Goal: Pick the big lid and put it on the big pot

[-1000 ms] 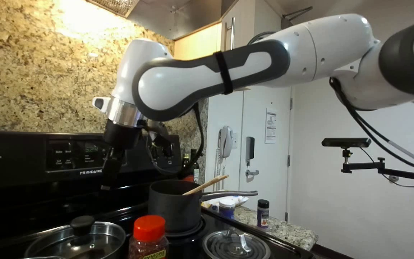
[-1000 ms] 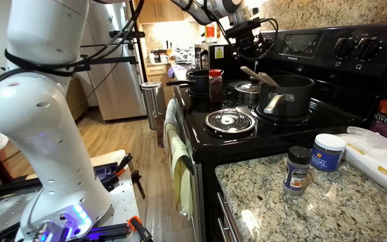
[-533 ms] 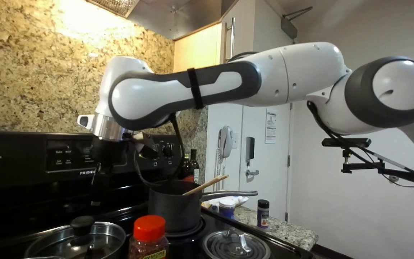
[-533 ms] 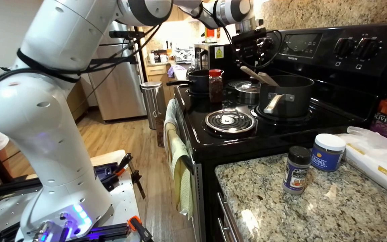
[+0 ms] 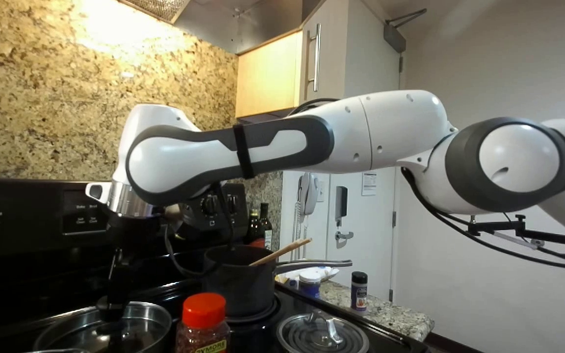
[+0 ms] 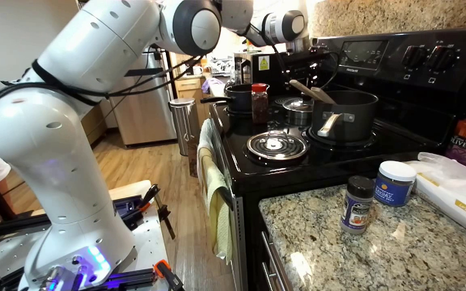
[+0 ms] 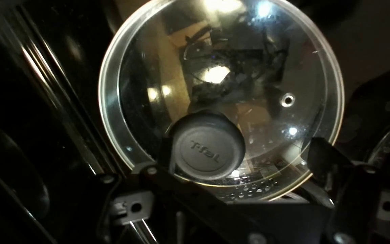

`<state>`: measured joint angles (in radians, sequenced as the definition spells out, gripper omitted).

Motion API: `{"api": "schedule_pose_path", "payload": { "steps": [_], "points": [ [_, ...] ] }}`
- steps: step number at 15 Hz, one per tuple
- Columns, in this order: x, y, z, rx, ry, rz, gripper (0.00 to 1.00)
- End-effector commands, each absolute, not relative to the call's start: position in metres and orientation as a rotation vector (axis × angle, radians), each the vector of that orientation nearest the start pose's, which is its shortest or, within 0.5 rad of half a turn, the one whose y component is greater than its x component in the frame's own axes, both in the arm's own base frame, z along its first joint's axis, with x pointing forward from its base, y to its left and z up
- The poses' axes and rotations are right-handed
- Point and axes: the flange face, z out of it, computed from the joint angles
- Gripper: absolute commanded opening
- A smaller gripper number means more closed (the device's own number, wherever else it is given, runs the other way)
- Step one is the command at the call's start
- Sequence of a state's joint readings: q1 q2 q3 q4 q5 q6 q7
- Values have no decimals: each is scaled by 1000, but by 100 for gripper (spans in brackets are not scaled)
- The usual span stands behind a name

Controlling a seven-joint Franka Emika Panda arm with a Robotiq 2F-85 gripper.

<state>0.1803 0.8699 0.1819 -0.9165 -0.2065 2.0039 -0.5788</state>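
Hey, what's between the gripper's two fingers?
In the wrist view, the black knob of the glass lid shows between them, close to one finger.

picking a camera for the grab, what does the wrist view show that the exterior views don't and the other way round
Only the wrist view shows the T-fal lettering on the knob, and the two fingers apart with the knob between them, close to the one at picture left.

Only the exterior views show the red-capped jar, the wooden utensils and the stove dials.

Both share the lid, its knob and the gripper, though the exterior views show the gripper as a dark shape.
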Motion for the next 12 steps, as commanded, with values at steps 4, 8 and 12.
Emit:
{"api": "schedule_pose_path", "payload": {
  "steps": [4,8,12],
  "points": [
    [779,214,389,-2847,-1498,-360,67],
    [781,210,394,-2852,-1492,-367,41],
    [782,209,395,-2852,-1491,-367,15]
  ]
}}
